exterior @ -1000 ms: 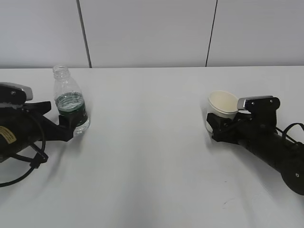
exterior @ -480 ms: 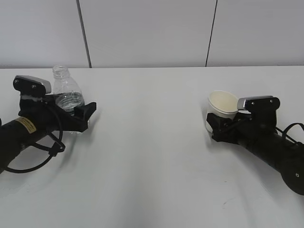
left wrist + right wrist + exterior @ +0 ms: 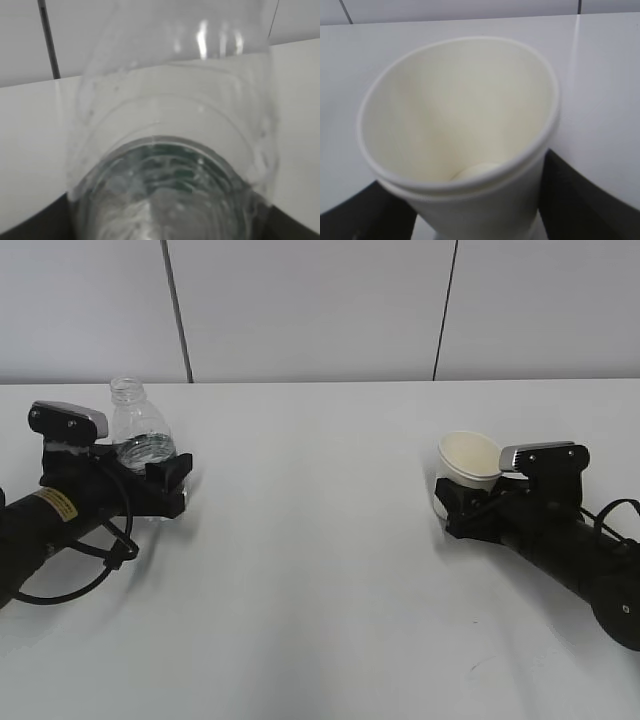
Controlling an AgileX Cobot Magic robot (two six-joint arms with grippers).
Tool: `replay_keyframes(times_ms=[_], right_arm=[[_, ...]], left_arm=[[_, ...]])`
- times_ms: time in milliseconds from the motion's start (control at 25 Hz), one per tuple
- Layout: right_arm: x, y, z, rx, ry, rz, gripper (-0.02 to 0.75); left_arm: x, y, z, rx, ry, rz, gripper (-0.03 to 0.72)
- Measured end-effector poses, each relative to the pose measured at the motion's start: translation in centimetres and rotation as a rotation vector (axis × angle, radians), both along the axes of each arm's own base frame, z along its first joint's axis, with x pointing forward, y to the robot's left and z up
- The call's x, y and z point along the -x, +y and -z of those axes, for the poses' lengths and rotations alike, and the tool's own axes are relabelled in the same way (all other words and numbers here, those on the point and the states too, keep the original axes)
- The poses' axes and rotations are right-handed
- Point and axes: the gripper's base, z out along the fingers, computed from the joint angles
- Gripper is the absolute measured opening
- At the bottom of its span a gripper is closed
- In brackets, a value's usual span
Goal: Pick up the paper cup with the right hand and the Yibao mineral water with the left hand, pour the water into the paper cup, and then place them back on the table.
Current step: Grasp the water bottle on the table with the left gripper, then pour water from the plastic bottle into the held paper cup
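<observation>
The Yibao mineral water [image 3: 135,428], a clear uncapped bottle, stands at the far left of the table [image 3: 320,580]. Its green label is mostly hidden behind my left gripper [image 3: 146,470], which is shut on its lower body. In the left wrist view the bottle [image 3: 170,125] fills the frame, water [image 3: 165,200] shows inside, and dark jaws press both lower sides. The cream-white paper cup [image 3: 468,458] leans tilted at the right. My right gripper [image 3: 452,500] is shut on its lower wall. In the right wrist view the cup [image 3: 460,115] is empty, with black fingers [image 3: 580,200] on both sides.
A white panelled wall with dark seams [image 3: 176,310] runs behind the table's far edge. Black cables [image 3: 70,570] loop beside the left arm. The right arm [image 3: 580,560] lies across the table's right side.
My left gripper moved forward around the bottle from beside it, and its near finger then closed in against the bottle. The right gripper and the cup have not moved.
</observation>
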Motion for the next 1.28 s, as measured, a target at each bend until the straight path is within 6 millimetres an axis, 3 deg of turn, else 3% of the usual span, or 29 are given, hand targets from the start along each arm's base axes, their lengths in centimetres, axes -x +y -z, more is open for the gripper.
replay_keyframes(times_ms=[240,760,1280], right_arm=[[0.0,0.1,0.0,0.002,0.0,-0.014,0.523],[0.4,2.0,-0.2,0.028,-0.021,-0.261,0.523],[-0.4,4.0,-1.2,-0.034,-0.035,-0.502,0.523]], left_arm=[[0.0,0.0,0.0,0.0,0.001,0.0,0.354],[0.2,-0.3,-0.1,-0.014,-0.001,0.045,0.344],[0.6,-0.8,-3.7,-0.097,-0.041,0.131,0.342]])
